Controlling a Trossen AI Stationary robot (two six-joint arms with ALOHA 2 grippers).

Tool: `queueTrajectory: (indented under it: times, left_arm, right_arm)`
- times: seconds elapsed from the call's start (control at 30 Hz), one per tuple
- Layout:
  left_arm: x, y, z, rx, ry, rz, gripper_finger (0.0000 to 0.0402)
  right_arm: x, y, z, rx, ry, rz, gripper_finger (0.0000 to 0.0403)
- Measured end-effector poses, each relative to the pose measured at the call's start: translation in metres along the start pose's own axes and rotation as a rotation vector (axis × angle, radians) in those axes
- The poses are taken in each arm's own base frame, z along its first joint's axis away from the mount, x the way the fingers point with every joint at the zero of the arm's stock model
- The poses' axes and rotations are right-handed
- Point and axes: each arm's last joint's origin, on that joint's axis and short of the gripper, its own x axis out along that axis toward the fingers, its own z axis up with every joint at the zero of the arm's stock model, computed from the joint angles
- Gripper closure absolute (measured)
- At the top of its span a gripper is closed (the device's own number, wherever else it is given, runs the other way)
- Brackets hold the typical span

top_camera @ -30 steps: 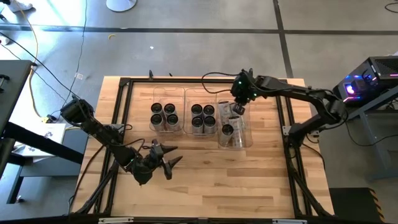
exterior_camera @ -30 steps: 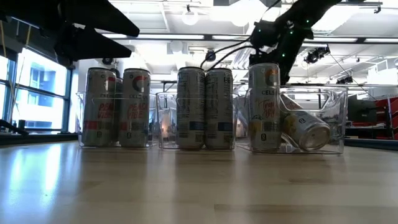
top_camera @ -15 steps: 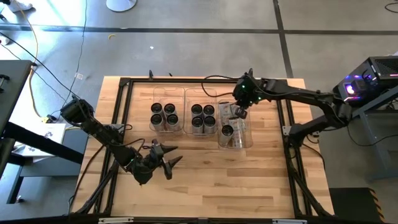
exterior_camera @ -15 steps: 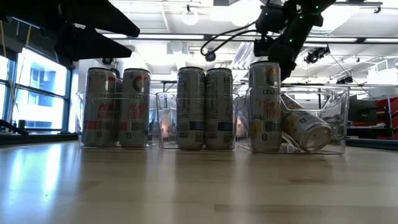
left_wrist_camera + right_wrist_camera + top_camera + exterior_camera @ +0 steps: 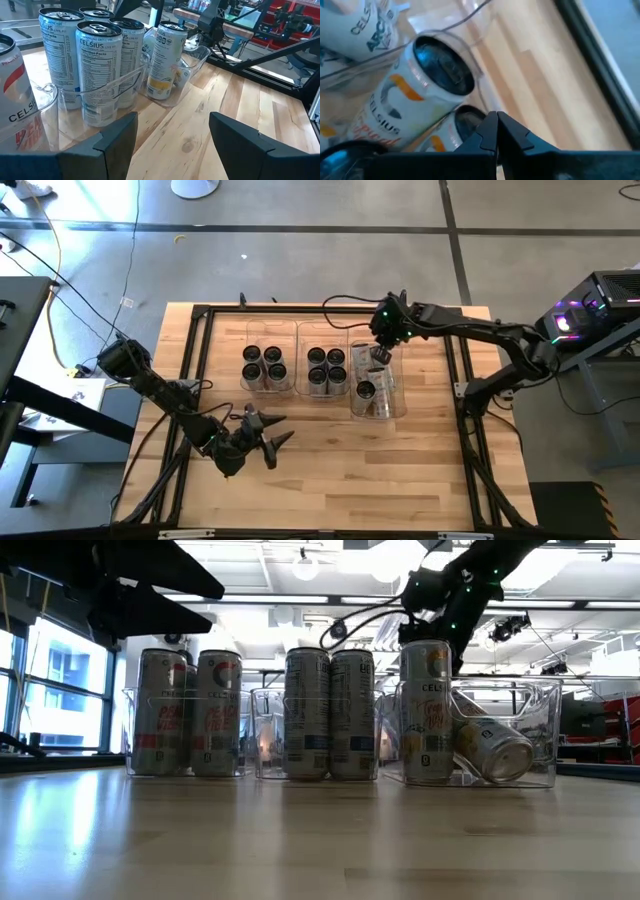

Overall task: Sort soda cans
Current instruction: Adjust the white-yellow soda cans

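Note:
Soda cans stand upright in three clear bins set side by side. Several fill the left bin (image 5: 264, 363) and several the middle bin (image 5: 326, 366). The right bin (image 5: 540, 730) holds one upright can (image 5: 425, 710) and two tipped cans (image 5: 492, 747) leaning on their sides. My right gripper (image 5: 496, 116) is shut and hovers over the far part of the right bin (image 5: 380, 350), its tips beside two tilted cans (image 5: 445, 67) (image 5: 462, 125). My left gripper (image 5: 272, 435) waits open near the table's near-left part, level, pointing at the bins (image 5: 172, 135). My right gripper points its shut fingers down into the right bin, right beside the top end of a tilted can (image 5: 470, 120). The fingers themselves hide the spot, and I cannot tell whether they touch it.
The bins' thin clear walls (image 5: 402, 395) rise around the cans. A black frame rail (image 5: 465, 410) runs along the table's edges. Bare wood (image 5: 360, 470) lies between the bins and the near edge.
My right gripper rose and swung a little toward the table's right, then came back down and left over the right bin. It stayed shut. The cans have kept their places.

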Motion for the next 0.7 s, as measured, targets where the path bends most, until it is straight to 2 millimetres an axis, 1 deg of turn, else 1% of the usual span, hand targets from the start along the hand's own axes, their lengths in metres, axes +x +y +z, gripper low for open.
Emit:
queueTrajectory:
  times: [0.27,0.4,0.7]
  left_arm:
    - [0.0,0.0,0.0,0.003,0.001,0.0,0.0161]
    - [0.0,0.0,0.0,0.006,0.001,0.0,0.0161]
    - [0.0,0.0,0.0,0.008,0.001,0.0,0.0161]
  right_arm:
    - [0.0,0.003,-0.005,0.004,0.054,0.083,0.0403]
    - [-0.003,0.004,-0.009,0.006,0.081,0.124,0.0403]
    - [-0.013,0.008,-0.012,0.013,0.073,0.208,0.0403]
